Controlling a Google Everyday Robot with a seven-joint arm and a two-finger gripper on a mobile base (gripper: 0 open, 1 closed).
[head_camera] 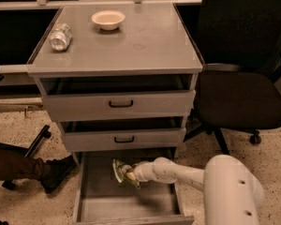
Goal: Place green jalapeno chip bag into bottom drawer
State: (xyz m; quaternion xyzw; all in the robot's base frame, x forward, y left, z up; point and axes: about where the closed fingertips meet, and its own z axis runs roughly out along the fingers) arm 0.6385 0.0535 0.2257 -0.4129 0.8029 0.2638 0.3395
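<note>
Three-drawer grey cabinet at centre frame; bottom drawer pulled out at lower centre.
Black office chair at right. White arm enters from lower right, reaching left over the open drawer. Gripper at its tip, lower centre, clamped on the green jalapeno chip bag. Bag sits crumpled over the drawer's rear floor, just below the middle drawer's front; contact with the floor unclear. Cream bowl on cabinet top, upper centre-left. Crushed silver can well apart, near the top's left edge.
</note>
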